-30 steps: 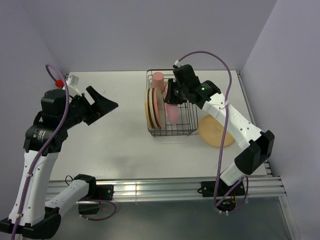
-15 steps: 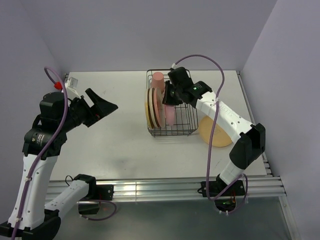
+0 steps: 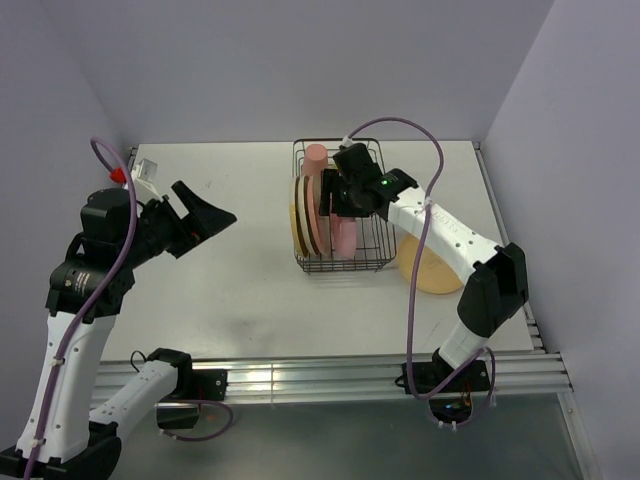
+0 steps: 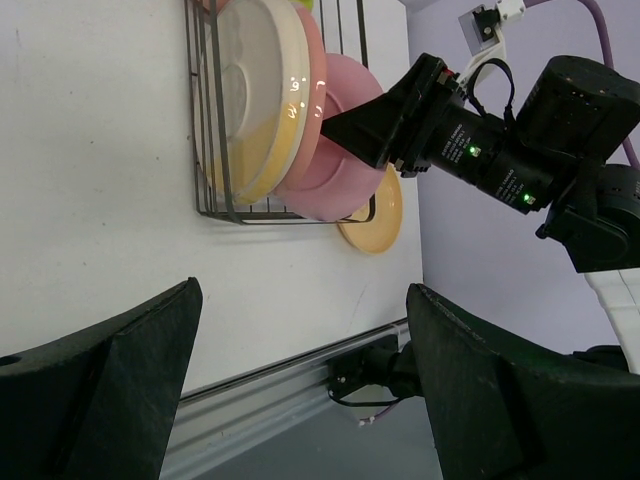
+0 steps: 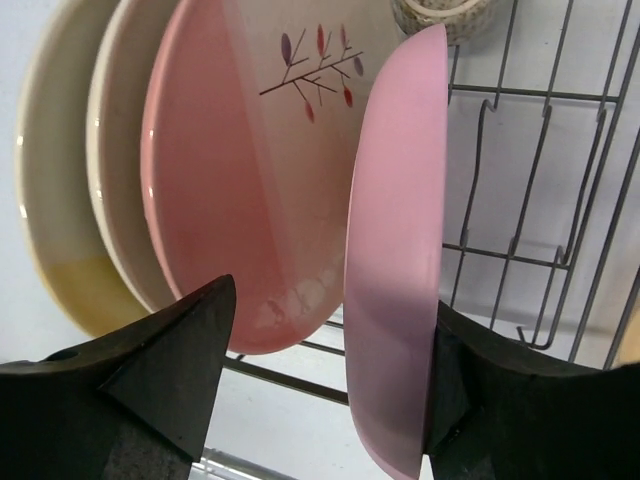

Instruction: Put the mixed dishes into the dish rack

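Rack (image 3: 380,262) holds tumbler (image 3: 316,158) and four plates (image 5: 120,170); our right gripper (image 5: 333,300) straddles the pink plate (image 5: 395,260), jaws apart. Orange plate (image 3: 435,272) lies outside, right; left gripper (image 4: 300,290) gapes empty.

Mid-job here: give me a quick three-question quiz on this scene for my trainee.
1. True or false: the orange-yellow plate stands inside the dish rack.
2. What stands at the rack's far left corner? A) salmon-pink tumbler B) a fork C) a kettle
3. Which arm's fingers flank the plain pink plate?
Key: 1 false, it lies on the table outside the rack; 2 A; 3 the right arm.
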Controlling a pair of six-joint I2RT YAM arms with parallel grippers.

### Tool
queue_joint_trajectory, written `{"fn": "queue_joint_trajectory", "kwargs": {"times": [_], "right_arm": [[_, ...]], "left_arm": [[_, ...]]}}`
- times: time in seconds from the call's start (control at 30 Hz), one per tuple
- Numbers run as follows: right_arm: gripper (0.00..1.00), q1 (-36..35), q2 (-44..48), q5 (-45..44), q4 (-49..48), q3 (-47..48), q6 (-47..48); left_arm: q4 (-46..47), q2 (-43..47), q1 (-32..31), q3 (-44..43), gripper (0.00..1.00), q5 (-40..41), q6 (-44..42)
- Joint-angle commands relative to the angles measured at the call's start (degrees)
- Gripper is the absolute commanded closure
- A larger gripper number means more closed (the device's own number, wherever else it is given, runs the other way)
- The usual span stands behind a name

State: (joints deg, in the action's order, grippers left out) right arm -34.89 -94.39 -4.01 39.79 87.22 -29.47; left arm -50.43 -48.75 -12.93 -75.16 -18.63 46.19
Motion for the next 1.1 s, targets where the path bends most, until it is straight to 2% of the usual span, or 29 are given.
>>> {"fn": "queue_joint_trajectory", "kwargs": {"times": [0.0, 0.3, 0.57, 0.73, 0.83, 0.93, 1.0, 1.07], "right_arm": [[0.27, -0.35, 2.27, -2.57, -1.65, -0.12, 2.05], [0.24, -0.09, 10.97, -5.48, -0.24, -0.21, 4.59], [0.27, 0.18, 5.36, -2.32, 0.29, 0.41, 4.43], [0.27, 0.09, 8.25, -6.35, 0.89, 1.02, 4.25], [0.26, 0.09, 13.34, -13.19, 4.31, -0.20, 5.48], [0.26, 0.09, 22.29, -20.06, 6.52, -7.57, 4.78], [0.27, 0.18, 32.55, -23.56, 8.71, -16.51, 1.89], [0.28, 0.18, 36.26, -24.81, 11.79, -19.71, -0.39]], "left_arm": [[2.09, 0.67, 0.27, 0.45, 0.11, -1.23, 0.12], [3.94, 1.12, 0.27, 2.91, 0.11, -2.19, 0.91], [4.73, 1.03, 0.27, 2.91, 0.11, -2.90, 0.92], [2.54, 2.08, 0.27, 2.64, 0.11, -1.94, 0.21], [2.53, 2.96, 0.27, 3.70, 0.11, -1.85, 0.47], [2.80, 3.49, 0.27, 4.31, 0.11, -1.41, 0.48], [3.76, 3.05, 0.27, 5.63, 0.11, -1.67, 0.04], [4.37, 2.53, 0.27, 6.33, 0.11, -2.28, -0.23]]}}
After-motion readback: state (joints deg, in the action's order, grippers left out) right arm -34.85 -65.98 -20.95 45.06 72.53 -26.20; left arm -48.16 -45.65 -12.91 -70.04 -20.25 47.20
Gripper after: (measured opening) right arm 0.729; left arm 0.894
